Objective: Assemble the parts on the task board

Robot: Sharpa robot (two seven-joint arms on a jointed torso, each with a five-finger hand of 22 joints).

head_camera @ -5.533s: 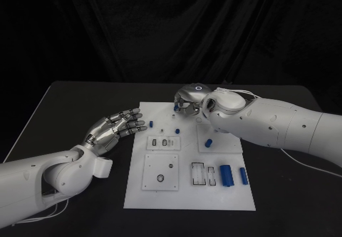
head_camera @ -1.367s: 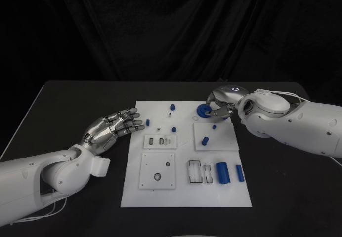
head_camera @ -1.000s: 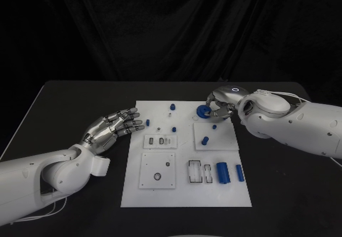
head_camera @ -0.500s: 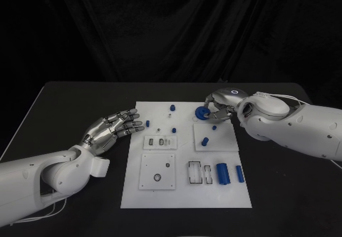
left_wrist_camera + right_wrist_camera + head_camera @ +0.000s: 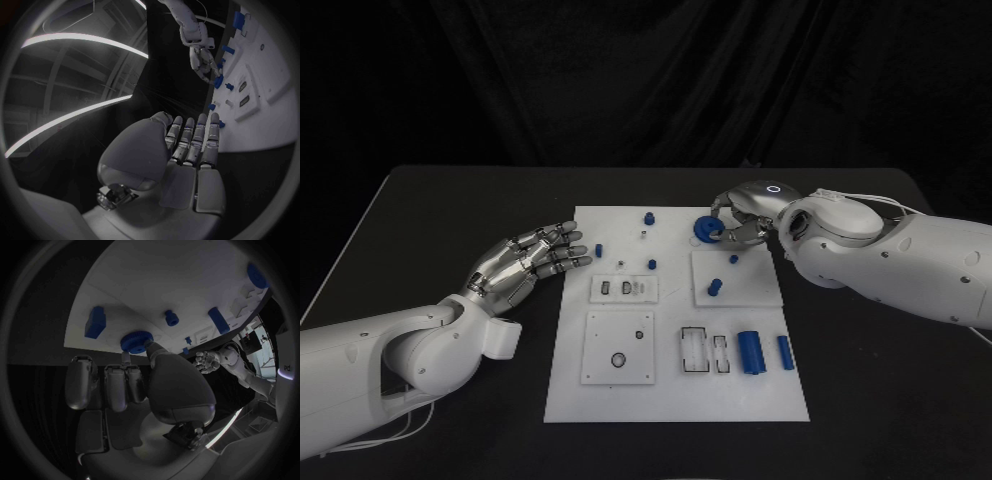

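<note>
The white task board (image 5: 678, 395) lies mid-table. Over its far right corner my right hand (image 5: 744, 213) pinches a blue round disc (image 5: 708, 230) between thumb and a finger; the right wrist view shows the disc (image 5: 136, 341) just above the board (image 5: 175, 280). My left hand (image 5: 531, 262) hovers open beside the board's left edge, fingers straight and palm tilted down. Loose blue parts include a peg (image 5: 648, 216) at the back, a small one (image 5: 651, 264) and two cylinders (image 5: 751, 351) at the front right.
A raised white plate (image 5: 750, 290) on the board's right carries two blue pieces (image 5: 714, 287). Slotted white blocks (image 5: 625, 288) and a square plate (image 5: 619, 372) sit on the left half. Bare black table (image 5: 444, 220) surrounds the board.
The right hand, earlier over the board's back middle, now holds the blue disc at the back right and has drifted slightly left in the last second. The left hand has stayed put.
</note>
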